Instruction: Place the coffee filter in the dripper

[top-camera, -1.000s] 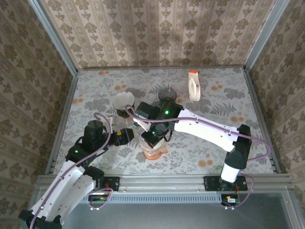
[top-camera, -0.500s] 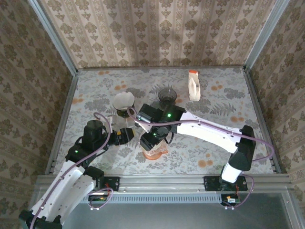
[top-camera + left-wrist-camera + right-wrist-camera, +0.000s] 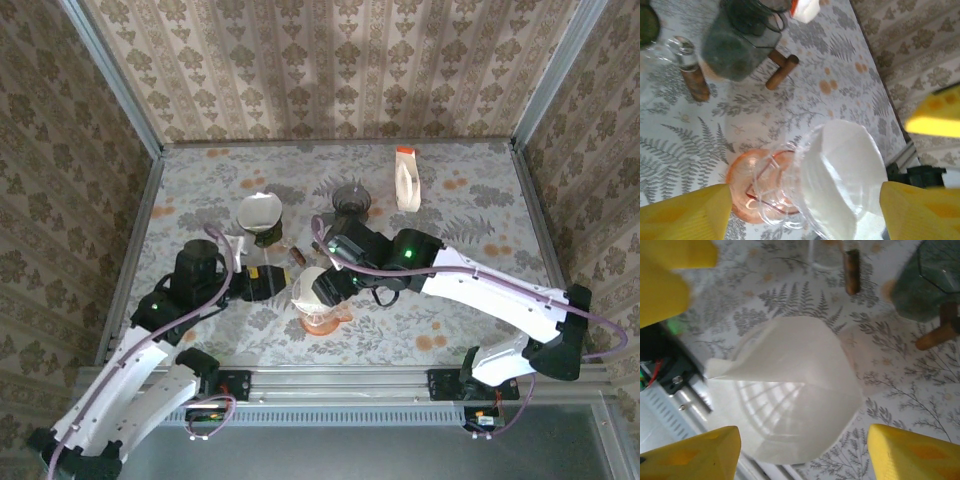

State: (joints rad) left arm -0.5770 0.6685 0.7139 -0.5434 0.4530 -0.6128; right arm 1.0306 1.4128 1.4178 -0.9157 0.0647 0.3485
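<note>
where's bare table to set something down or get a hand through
Bare cloth on the right, between the white and orange pack and the side rail; also the far left corner behind the other filter cup. Crowded mid-table around the dripper and dark cup.

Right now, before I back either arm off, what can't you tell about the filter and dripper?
- Left wrist view: the dripper is cut off by the bottom edge.
- Right wrist view: the filter paper hides the cone's bottom; full seating unclear.
- Top external view: the right gripper overlaps the dripper; contact too small to judge.
</note>
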